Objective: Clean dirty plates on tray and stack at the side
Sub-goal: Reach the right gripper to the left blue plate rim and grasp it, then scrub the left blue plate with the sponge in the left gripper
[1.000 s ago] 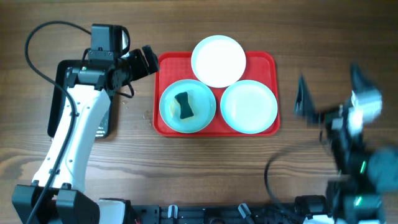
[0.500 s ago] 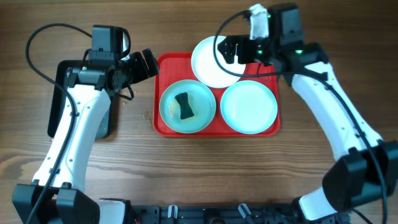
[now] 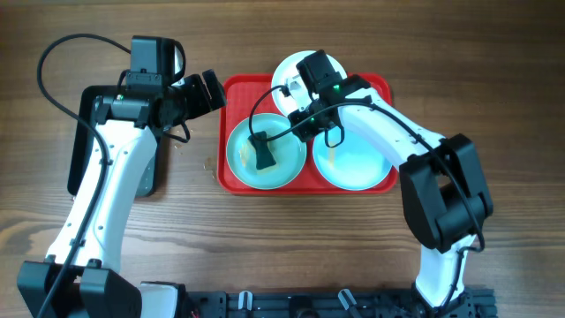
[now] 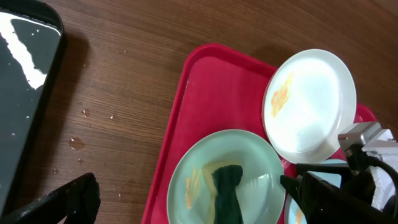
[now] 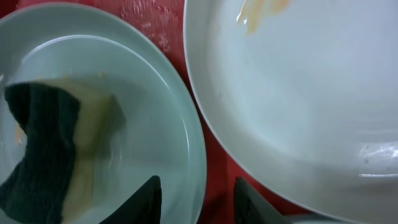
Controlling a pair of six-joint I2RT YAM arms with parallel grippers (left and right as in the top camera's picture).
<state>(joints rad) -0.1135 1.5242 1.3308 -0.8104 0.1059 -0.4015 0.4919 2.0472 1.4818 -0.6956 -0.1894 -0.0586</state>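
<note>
The red tray (image 3: 240, 90) holds three plates. The left aqua plate (image 3: 282, 168) carries a dark green and yellow sponge (image 3: 262, 152) and orange smears. My right gripper (image 3: 305, 131) hangs over that plate's right rim. In the right wrist view its fingers straddle the rim (image 5: 198, 155), one finger over the plate and one over the red tray, with gaps on both sides. The white plate (image 5: 298, 93) with an orange smear lies just beyond. The right aqua plate (image 3: 357, 163) is partly under the arm. My left gripper (image 3: 214, 88) stands open above the table by the tray's back left corner.
A black tray (image 3: 84, 141) lies at the far left under the left arm, wet and glossy in the left wrist view (image 4: 25, 93). Water drops (image 4: 76, 143) sit on the wooden table between it and the red tray. The right arm's cable loops over the left plate.
The right arm swung in from the right, passed over the white plate and came down at the left aqua plate's right rim. Its jaws narrowed. The left arm stayed put.
</note>
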